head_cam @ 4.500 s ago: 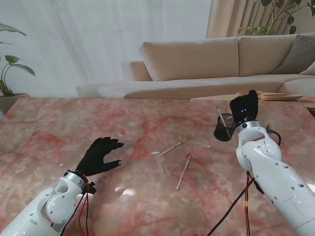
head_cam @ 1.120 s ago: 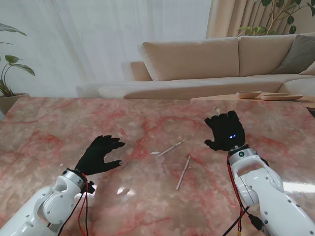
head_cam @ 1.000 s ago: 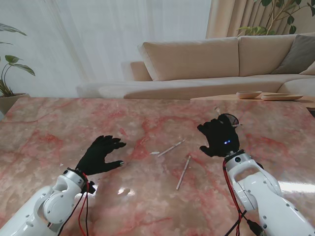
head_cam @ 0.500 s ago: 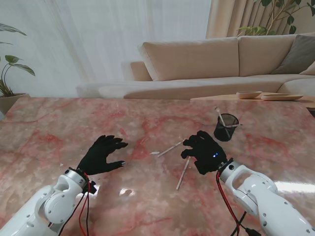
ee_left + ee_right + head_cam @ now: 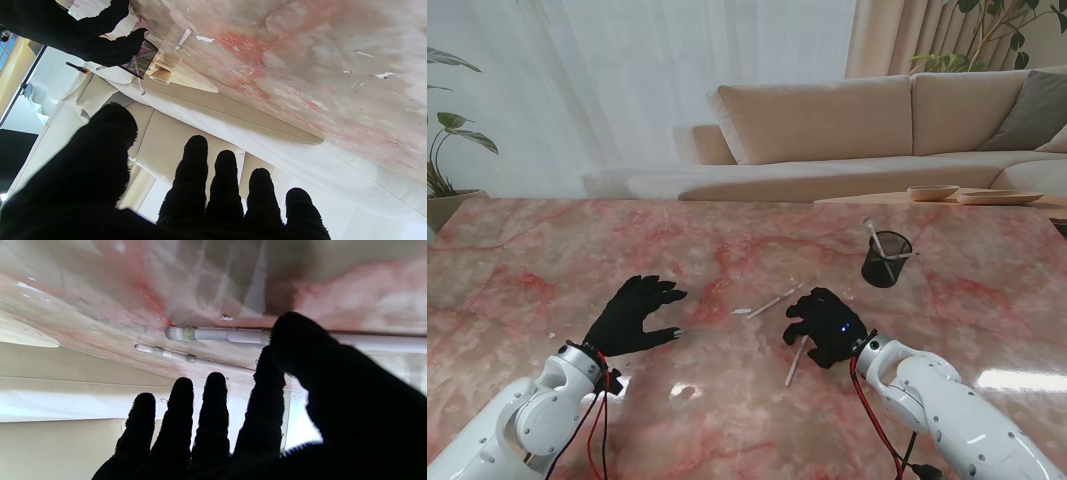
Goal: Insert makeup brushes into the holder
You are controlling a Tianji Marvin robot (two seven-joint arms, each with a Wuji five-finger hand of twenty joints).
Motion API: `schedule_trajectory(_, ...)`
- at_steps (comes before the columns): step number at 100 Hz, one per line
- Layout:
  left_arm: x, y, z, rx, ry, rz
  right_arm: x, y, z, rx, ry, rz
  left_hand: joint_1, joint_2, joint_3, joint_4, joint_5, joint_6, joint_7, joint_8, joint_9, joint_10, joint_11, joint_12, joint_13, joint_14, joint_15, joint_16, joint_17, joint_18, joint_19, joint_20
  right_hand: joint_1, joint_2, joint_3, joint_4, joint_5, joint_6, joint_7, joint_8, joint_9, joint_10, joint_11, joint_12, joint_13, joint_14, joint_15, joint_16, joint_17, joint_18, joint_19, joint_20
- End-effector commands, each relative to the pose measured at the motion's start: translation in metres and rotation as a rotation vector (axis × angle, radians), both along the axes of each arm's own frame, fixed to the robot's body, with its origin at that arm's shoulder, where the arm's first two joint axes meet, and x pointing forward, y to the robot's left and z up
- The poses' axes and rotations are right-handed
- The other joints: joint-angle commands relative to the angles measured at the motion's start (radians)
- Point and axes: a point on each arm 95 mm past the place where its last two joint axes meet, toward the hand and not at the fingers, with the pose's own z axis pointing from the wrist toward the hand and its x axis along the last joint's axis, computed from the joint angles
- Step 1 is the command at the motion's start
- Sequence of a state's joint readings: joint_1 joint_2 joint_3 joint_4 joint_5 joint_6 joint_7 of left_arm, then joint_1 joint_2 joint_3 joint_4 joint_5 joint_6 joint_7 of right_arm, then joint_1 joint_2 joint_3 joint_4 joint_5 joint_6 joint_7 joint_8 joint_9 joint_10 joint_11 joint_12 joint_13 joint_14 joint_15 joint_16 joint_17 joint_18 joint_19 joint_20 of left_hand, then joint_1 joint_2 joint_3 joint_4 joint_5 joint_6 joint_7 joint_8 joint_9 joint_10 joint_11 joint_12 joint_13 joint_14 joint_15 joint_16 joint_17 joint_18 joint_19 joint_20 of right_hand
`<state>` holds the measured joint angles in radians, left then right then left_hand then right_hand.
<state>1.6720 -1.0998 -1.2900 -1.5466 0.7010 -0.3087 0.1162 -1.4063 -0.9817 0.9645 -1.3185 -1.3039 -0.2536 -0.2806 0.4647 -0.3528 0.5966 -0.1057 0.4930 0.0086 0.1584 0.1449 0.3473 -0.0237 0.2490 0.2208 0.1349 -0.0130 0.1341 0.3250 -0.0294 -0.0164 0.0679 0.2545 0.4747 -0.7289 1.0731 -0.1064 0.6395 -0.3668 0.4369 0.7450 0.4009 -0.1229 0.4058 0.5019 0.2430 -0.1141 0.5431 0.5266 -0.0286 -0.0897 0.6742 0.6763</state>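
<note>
Hovering low over the pink marble table (image 5: 727,400), our right hand (image 5: 825,325) sits directly above the nearer makeup brush (image 5: 795,366), fingers spread and slightly curled, palm down. From the right wrist view the thumb overlaps the white handle of that brush (image 5: 213,334), but we cannot tell whether it touches; the other four fingers (image 5: 213,400) stand apart and close on nothing. We log the hand as holding nothing.

A second white brush (image 5: 772,301) lies farther from us, just to the left of the right hand, angled across the table; in the right wrist view it shows as the thinner stick (image 5: 173,355) beyond the first.

The holder (image 5: 887,259), a black mesh cup, stands upright on the table to the right of and farther from us than the right hand, well apart from both loose brushes. Two brushes (image 5: 875,238) already stand in it, one leaning left and one leaning right.

Our left hand (image 5: 635,312) is raised above the table surface on the left side, fingers splayed and empty, well apart from the brushes. Its wrist view shows four fingertips (image 5: 227,180) and the thumb separated, with the mesh holder (image 5: 139,59) and the right hand (image 5: 83,36) far ahead
</note>
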Motion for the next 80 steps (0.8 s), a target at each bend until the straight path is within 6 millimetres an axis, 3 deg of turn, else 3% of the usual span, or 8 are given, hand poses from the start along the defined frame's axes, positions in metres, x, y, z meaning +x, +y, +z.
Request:
schedule_trajectory(1, -0.002, 0.001, -0.002, 0.001, 0.004, 0.006, 0.001, -0.002, -0.007, -0.017, 0.018, -0.013, -0.009, 0.021, -0.005, 0.029, 0.004, -0.004, -0.013, -0.007, 0.008, -0.013, -0.027, -0.01, -0.015, -0.028, -0.036, 0.002, 0.0, -0.006, -0.04, -0.013, -0.043, -0.02, -0.032, -0.05, 0.06, -0.007, 0.007, -0.007, -0.021, -0.016, 0.013, 0.015, -0.029, -0.023, 0.015, 0.017, -0.024, -0.015, 0.021, 0.012)
schedule_trajectory(5, -0.002, 0.001, -0.002, 0.001, 0.005, 0.007, 0.002, -0.001, -0.01, -0.021, 0.018, -0.015, -0.008, 0.021, -0.005, 0.029, 0.003, -0.002, -0.013, -0.008, 0.007, -0.011, -0.027, -0.01, -0.015, -0.027, -0.037, 0.002, 0.0, -0.006, -0.04, -0.013, -0.074, -0.03, -0.048, -0.063, 0.099, -0.01, 0.039, 0.004, -0.01, -0.015, 0.017, 0.016, -0.027, -0.022, 0.018, 0.019, -0.023, -0.014, 0.025, 0.017)
schedule_trajectory(11, -0.003, 0.001, -0.002, 0.001, 0.006, 0.007, 0.003, 0.0, -0.014, -0.019, 0.016, -0.026, -0.009, 0.022, -0.006, 0.029, 0.002, -0.002, -0.013, -0.008, 0.006, -0.012, -0.027, -0.01, -0.016, -0.028, -0.037, 0.002, 0.0, -0.006, -0.04, -0.014, -0.092, -0.058, -0.081, -0.176, 0.155, -0.044, 0.129, 0.003, 0.005, -0.02, 0.019, 0.017, -0.033, -0.024, 0.022, 0.023, -0.022, -0.018, 0.032, 0.035)
schedule_trajectory(15, -0.003, 0.002, -0.002, 0.001, 0.006, 0.007, 0.003, 0.001, -0.018, -0.011, 0.007, -0.035, -0.009, 0.022, -0.007, 0.029, 0.003, -0.002, -0.013, -0.008, 0.008, -0.013, -0.027, -0.01, -0.015, -0.027, -0.036, 0.002, 0.0, -0.006, -0.04, -0.014, -0.1, -0.082, -0.091, -0.229, 0.195, -0.074, 0.253, -0.059, 0.032, -0.023, 0.019, 0.018, -0.03, -0.025, 0.026, 0.027, -0.018, -0.019, 0.038, 0.053)
schedule_trajectory(23, -0.003, 0.003, -0.002, 0.001, 0.004, 0.009, 0.002, 0.004, -0.023, 0.0, -0.006, -0.051, -0.008, 0.022, -0.007, 0.029, 0.004, -0.002, -0.013, -0.007, 0.008, -0.011, -0.026, -0.01, -0.015, -0.027, -0.036, 0.002, 0.0, -0.005, -0.04, -0.014, -0.088, -0.11, -0.108, -0.252, 0.295, -0.116, 0.423, -0.161, 0.107, -0.036, 0.017, 0.011, -0.006, -0.027, 0.031, 0.03, -0.002, -0.016, 0.058, 0.072)
schedule_trajectory(30, -0.003, 0.004, -0.001, 0.002, 0.005, 0.01, 0.001, 0.005, -0.026, 0.002, -0.018, -0.053, -0.009, 0.022, -0.008, 0.029, 0.004, -0.002, -0.013, -0.007, 0.008, -0.01, -0.026, -0.01, -0.015, -0.026, -0.036, 0.002, 0.0, -0.004, -0.04, -0.014, -0.08, -0.127, -0.099, -0.251, 0.385, -0.116, 0.48, -0.177, 0.159, -0.05, 0.02, 0.009, 0.018, -0.032, 0.037, 0.031, 0.015, -0.01, 0.079, 0.084)
schedule_trajectory(51, -0.003, 0.006, 0.001, 0.003, -0.003, 0.011, -0.008, 0.016, -0.027, 0.042, -0.05, -0.103, -0.009, 0.024, -0.011, 0.029, 0.005, -0.003, -0.012, -0.007, 0.008, -0.011, -0.026, -0.01, -0.014, -0.026, -0.035, 0.003, 0.0, -0.002, -0.04, -0.013, -0.077, -0.152, -0.077, -0.234, 0.435, -0.022, 0.555, -0.232, 0.255, -0.043, 0.043, 0.022, 0.07, -0.025, 0.051, 0.04, 0.033, 0.006, 0.125, 0.106)
schedule_trajectory(80, -0.004, 0.004, 0.0, -0.002, -0.004, 0.007, -0.015, 0.035, -0.032, 0.144, -0.054, -0.279, -0.009, 0.024, -0.01, 0.03, 0.004, -0.004, -0.011, -0.007, 0.008, -0.01, -0.026, -0.01, -0.014, -0.026, -0.036, 0.003, -0.001, -0.002, -0.04, -0.013, -0.049, -0.061, -0.131, -0.175, 0.358, 0.016, 0.533, -0.25, 0.299, -0.023, 0.076, 0.064, 0.111, -0.011, 0.066, 0.054, 0.056, 0.017, 0.161, 0.106)
